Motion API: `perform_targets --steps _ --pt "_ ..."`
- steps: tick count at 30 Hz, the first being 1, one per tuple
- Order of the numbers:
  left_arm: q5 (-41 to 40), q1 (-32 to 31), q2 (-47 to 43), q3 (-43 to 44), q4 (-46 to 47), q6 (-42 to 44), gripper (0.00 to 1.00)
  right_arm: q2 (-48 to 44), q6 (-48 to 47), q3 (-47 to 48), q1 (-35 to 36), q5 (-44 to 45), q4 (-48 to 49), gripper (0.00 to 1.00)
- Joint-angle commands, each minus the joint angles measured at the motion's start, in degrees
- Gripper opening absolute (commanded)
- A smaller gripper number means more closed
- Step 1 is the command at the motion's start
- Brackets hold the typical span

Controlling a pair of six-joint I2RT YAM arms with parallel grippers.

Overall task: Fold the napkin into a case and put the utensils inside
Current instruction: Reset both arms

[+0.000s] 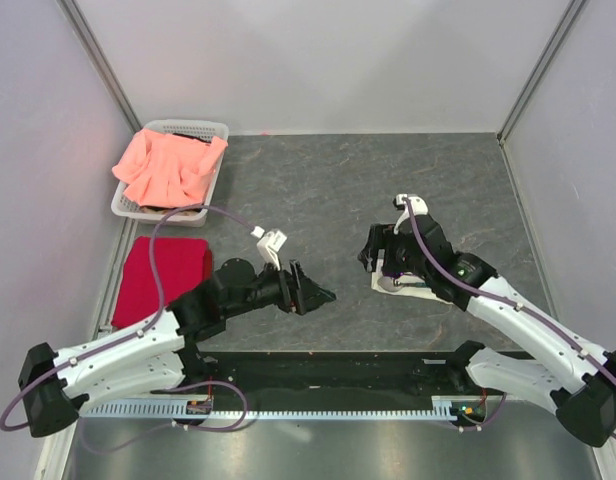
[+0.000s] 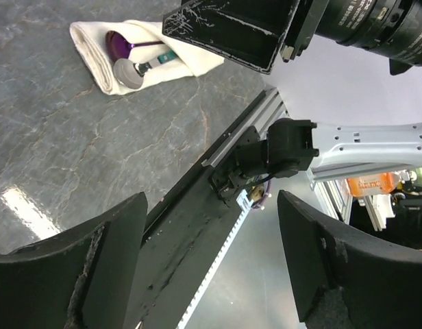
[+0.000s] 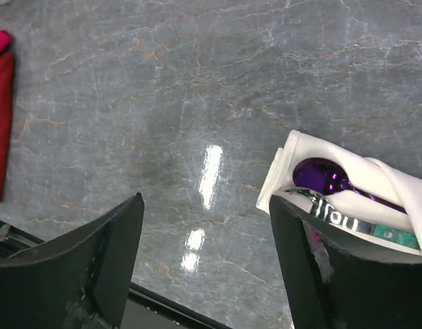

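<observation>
**Right hand** (image 3: 205, 205): released. Its two dark fingers (image 3: 108, 260) stand wide apart with nothing gripped. Only bare bench shows in the gap between them.

**Task item location.** The narrow cream-white folded cloth case (image 3: 290, 161) lies flat on the grey marble-patterned bench (image 3: 197, 82). In the right wrist view it sits off to the right of the hand, outside the gap, with its near edge passing behind the right-side finger. Two utensils lie in the case side by side:
- a spoon with a glossy purple bowl (image 3: 319, 175)
- a silver-headed piece (image 3: 334, 221) with a teal section on its handle

Both heads are exposed at the case's left end. The handles run under the cloth fold toward the right.

In the top view the case shows only as a pale patch under the right arm's wrist, just on the near side of the right hand.

**Left hand** (image 1: 313, 292): released. In its own wrist view both fingers are spread wide and hold nothing. This hand sits near the middle of the bench, apart from the case. The case appears at the upper left of that view, with one finger of the right hand above it.

**Other items.**
- A flat red cloth (image 1: 163, 275) lies at the left edge of the bench.
- A white plastic basket (image 1: 216, 128) stands at the far left corner.
- A salmon-pink cloth (image 1: 168, 165) is bunched in the basket.
</observation>
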Motion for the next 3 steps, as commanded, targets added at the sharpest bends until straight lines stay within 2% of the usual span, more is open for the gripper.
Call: perform_targets --steps 1,2,3 --pt "-1.65 0.39 -1.45 0.4 3.07 2.59 0.84 -3.37 0.65 -3.09 0.15 -2.34 6.8 0.84" --pt "-0.69 0.39 -1.45 1.01 4.21 2.85 0.84 -4.59 1.26 -3.79 0.06 -2.95 8.55 0.85" --pt "0.28 0.3 -1.36 1.36 5.26 3.11 0.85 -7.3 1.62 -4.58 0.06 -3.13 9.0 0.91"
